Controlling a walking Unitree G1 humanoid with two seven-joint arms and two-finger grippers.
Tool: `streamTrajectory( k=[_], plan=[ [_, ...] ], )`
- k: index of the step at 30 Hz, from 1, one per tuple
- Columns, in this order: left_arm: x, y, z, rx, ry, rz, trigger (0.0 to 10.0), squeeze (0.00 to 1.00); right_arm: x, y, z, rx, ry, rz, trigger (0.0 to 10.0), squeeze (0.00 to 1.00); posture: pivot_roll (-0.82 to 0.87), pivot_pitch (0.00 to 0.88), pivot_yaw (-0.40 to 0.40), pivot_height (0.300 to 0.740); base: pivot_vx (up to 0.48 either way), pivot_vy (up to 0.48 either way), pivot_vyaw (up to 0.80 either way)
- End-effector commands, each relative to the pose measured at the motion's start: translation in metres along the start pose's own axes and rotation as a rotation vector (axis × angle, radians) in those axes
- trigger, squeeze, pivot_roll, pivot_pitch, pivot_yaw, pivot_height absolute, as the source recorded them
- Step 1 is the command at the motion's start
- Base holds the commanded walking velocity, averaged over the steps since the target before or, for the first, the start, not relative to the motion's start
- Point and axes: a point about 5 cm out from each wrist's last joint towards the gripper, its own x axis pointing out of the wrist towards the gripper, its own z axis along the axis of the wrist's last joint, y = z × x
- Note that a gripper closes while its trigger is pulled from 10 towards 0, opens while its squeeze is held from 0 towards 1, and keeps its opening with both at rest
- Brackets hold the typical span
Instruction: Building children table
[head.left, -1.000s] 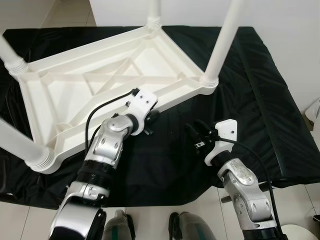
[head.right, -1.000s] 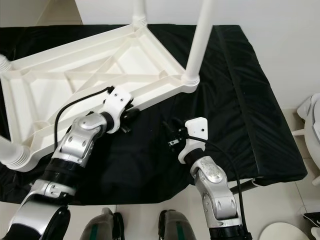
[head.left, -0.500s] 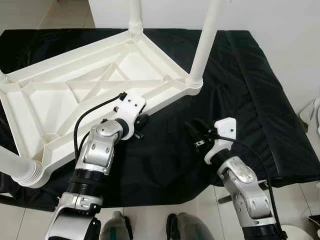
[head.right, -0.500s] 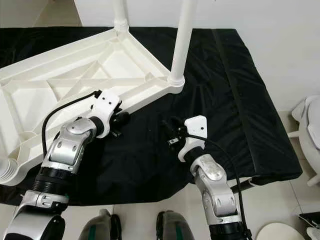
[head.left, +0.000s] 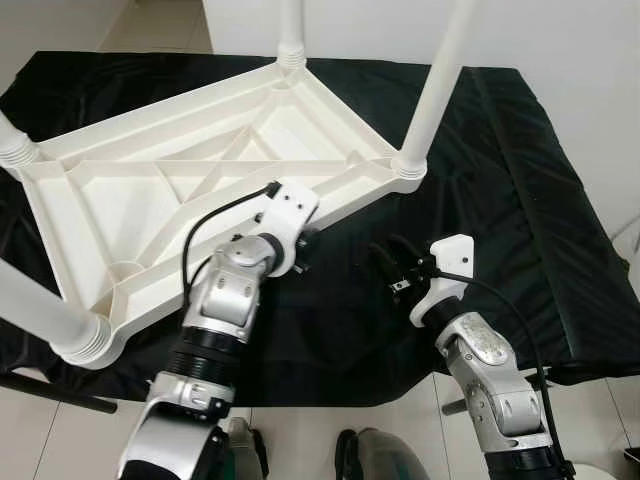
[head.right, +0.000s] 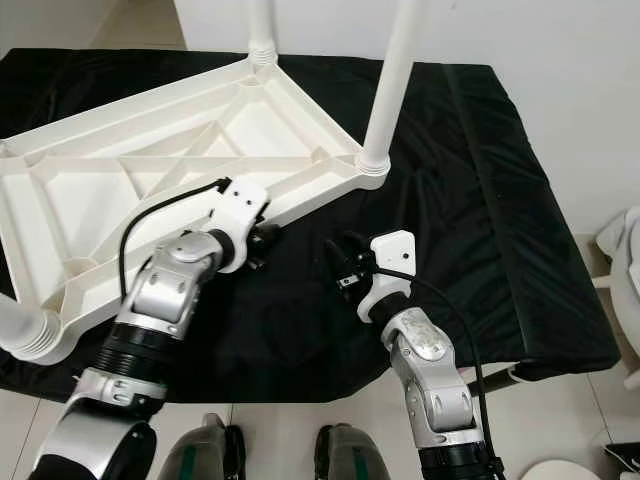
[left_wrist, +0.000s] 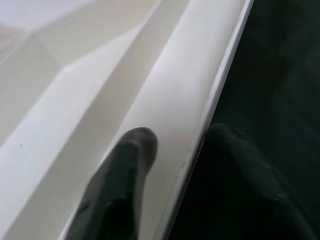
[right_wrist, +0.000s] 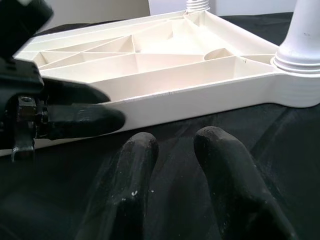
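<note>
A white ribbed plastic children's table (head.left: 160, 190) lies upside down on a black padded cloth surface (head.left: 520, 180), legs pointing up, probably so its legs can be fitted. The left gripper (head.left: 303, 243) stands open astride the table's near rim, one finger inside, one outside. The right gripper (head.left: 390, 262) hovers near it, slightly parted, empty.

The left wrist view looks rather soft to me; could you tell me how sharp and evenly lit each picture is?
Left wrist view: close and soft, the black fingertips blurred against the table rim, the black cloth nearly featureless. Right wrist view: the near fingers soft, the white table beyond crisp. Both eye views: sharp and evenly lit, with faint sheen on the cloth.
</note>
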Motion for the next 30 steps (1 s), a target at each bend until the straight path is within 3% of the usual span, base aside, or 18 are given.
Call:
streamTrajectory(
  k=[1, 2, 3, 11, 16, 20, 26, 30],
  plan=[
    [-0.001, -0.002, 0.002, -0.005, -0.014, 0.012, 10.0, 1.0, -0.001, -0.001, -0.001, -0.003, 0.004, -0.01, 10.0, 0.0, -0.09, 0.059, 0.0, 0.74, 0.0, 0.0, 0.0],
    [-0.001, -0.002, 0.006, 0.002, -0.027, 0.006, 10.0, 1.0, 0.0, -0.002, -0.001, -0.004, 0.004, -0.01, 10.0, 0.0, -0.09, 0.058, 0.002, 0.74, 0.0, 0.0, 0.0],
    [-0.003, 0.001, 0.011, -0.003, -0.048, 0.02, 10.0, 0.0, 0.0, -0.001, -0.002, -0.002, 0.002, -0.01, 10.0, 0.0, -0.09, 0.058, 0.002, 0.74, 0.0, 0.0, 0.0],
    [-0.015, 0.017, 0.033, -0.099, -0.132, 0.079, 10.0, 0.0, 0.003, 0.001, -0.001, 0.005, -0.005, -0.003, 10.0, 0.0, -0.08, 0.057, -0.001, 0.74, 0.0, 0.0, 0.0],
    [-0.019, 0.028, 0.037, -0.096, -0.143, 0.135, 10.0, 0.0, 0.004, 0.001, -0.002, 0.005, -0.005, -0.004, 10.0, 0.0, -0.07, 0.055, -0.002, 0.74, 0.0, 0.0, 0.0],
    [-0.019, 0.052, 0.021, -0.124, -0.066, 0.256, 10.0, 0.0, 0.004, 0.003, -0.001, 0.011, -0.008, 0.0, 10.0, 0.0, -0.06, 0.057, -0.007, 0.74, 0.0, 0.0, 0.0],
    [-0.011, 0.051, -0.004, -0.126, 0.051, 0.292, 10.0, 0.0, 0.004, 0.005, 0.0, 0.019, -0.013, 0.002, 10.0, 0.0, -0.07, 0.058, -0.005, 0.74, 0.0, 0.0, 0.0],
    [-0.006, 0.049, -0.009, -0.132, 0.078, 0.308, 10.0, 0.0, 0.004, 0.006, 0.001, 0.021, -0.017, 0.0, 10.0, 0.0, -0.07, 0.062, -0.003, 0.74, 0.0, 0.0, 0.0]
  ],
)
